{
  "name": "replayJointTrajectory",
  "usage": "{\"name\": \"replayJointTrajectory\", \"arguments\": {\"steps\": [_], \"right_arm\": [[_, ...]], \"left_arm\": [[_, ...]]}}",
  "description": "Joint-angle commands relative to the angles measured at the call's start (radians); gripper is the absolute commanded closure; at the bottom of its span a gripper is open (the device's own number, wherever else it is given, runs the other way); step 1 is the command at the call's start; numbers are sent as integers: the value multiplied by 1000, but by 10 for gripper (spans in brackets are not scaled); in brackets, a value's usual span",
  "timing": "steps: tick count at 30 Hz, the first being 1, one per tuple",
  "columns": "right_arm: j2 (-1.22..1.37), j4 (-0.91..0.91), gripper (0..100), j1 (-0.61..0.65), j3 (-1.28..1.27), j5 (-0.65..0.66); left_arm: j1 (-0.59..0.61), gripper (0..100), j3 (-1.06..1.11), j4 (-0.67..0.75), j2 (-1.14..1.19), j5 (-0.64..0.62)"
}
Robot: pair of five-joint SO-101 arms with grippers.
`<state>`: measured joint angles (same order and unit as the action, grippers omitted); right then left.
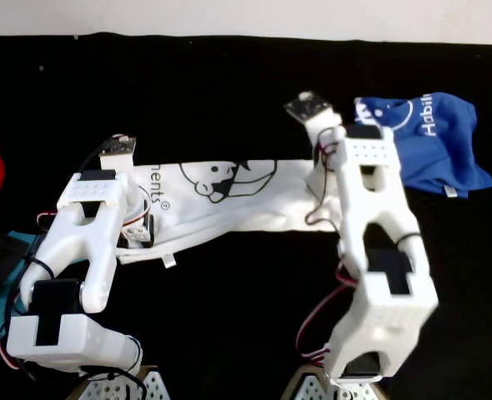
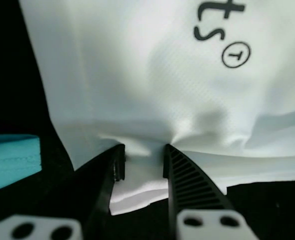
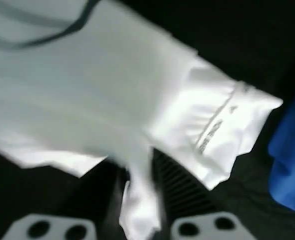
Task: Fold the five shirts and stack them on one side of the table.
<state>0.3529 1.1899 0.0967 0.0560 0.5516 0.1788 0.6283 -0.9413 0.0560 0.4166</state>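
On the black table [image 1: 229,333], the white shirt [image 1: 229,196] lies as a long band, its long axis running between your two arms. A blue shirt [image 1: 429,142] sits just past its right-held end. Your left tool [image 2: 142,160] and right tool [image 3: 140,165] each pinch one end, jaws narrow on cloth.

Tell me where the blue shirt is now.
In the high view the blue shirt lies crumpled far right on the table, next to the white shirt.

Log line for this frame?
left gripper: shut on white printed fabric shirt | right gripper: shut on same shirt | blue fabric shirt: crumpled
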Motion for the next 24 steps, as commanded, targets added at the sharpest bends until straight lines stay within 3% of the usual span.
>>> {"name": "replayJointTrajectory", "arguments": {"steps": [1, 6, 15, 20, 24], "right_arm": [[50, 5, 773, -27, 145, -126], [48, 18, 777, -58, 191, -221], [-151, 242, 783, -62, 203, -216], [-185, 354, 926, -5, 197, -97], [-147, 282, 993, -12, 105, -80]], "left_arm": [[-8, 859, -8, 15, 10, -5], [-8, 859, -7, 15, 10, -5], [-8, 859, -7, 15, 7, -5], [-10, 859, -7, 18, 5, -5], [-10, 859, -7, 18, 5, -5]]}}
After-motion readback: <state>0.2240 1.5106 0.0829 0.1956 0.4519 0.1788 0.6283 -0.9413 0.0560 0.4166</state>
